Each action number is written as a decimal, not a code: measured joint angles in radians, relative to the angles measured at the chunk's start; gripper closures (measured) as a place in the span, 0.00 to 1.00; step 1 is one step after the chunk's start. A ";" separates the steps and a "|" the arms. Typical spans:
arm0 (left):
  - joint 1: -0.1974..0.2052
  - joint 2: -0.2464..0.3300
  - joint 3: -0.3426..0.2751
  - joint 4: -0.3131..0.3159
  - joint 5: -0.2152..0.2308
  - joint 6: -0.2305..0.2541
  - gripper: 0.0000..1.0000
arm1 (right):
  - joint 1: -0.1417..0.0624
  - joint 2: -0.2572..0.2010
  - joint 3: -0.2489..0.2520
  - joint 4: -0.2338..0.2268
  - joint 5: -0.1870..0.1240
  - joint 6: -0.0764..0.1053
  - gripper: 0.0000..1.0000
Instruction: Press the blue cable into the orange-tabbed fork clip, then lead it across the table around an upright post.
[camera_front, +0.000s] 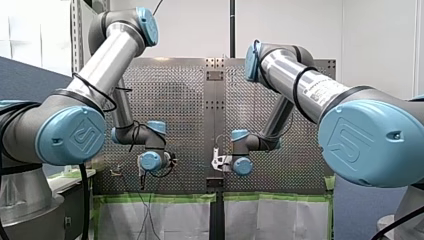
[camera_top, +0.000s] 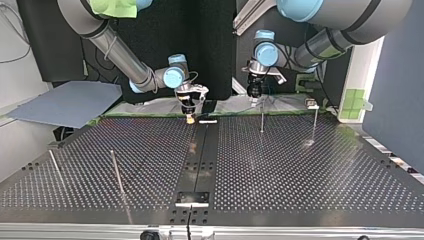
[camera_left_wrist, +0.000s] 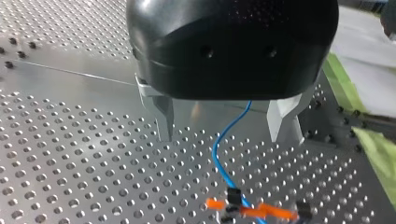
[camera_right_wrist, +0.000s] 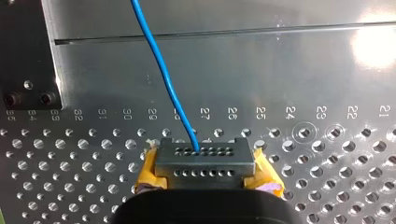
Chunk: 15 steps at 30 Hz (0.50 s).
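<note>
The blue cable (camera_left_wrist: 219, 154) is running as a thin, smooth, limp strand from under our left tool (camera_left_wrist: 225, 137) down to the orange-tabbed fork clip (camera_left_wrist: 247, 210). There it is crossing between the dark prongs, though we cannot tell whether it is fully seated. Our left tool is standing released, its bare metal fingers (camera_left_wrist: 164, 121) spread to either side of the cable and touching nothing. Our right tool (camera_right_wrist: 204, 161) is clenched on the cable farther along, with yellow padding showing behind its grey dimpled faces, and the strand is leaving it in a gentle curve.

We are reading the step as seating the cable in the clip. To do it well, we are aiming for a light pull from the right tool along the line of the slot, so the strand is lying straight over it and not dragging the orange tabs sideways. The left tool should be closing low, just beside the clip, and pushing straight down.

The clip is looking like small, springy plastic. The tabletop (camera_left_wrist: 70, 163) is hard, shiny, perforated metal, and an upright post (camera_top: 261, 120) is standing as a slim, shiny rod — easy to snag.
</note>
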 joint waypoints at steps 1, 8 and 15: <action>-0.003 -0.008 0.008 0.004 -0.008 0.004 0.00 | 0.000 0.000 0.000 0.001 0.000 0.000 1.00; -0.016 -0.075 0.052 0.010 -0.073 0.012 0.00 | 0.000 0.000 0.000 0.000 0.000 -0.001 1.00; -0.020 -0.107 0.094 -0.015 -0.100 0.012 0.00 | 0.000 0.000 0.001 0.001 -0.001 -0.001 1.00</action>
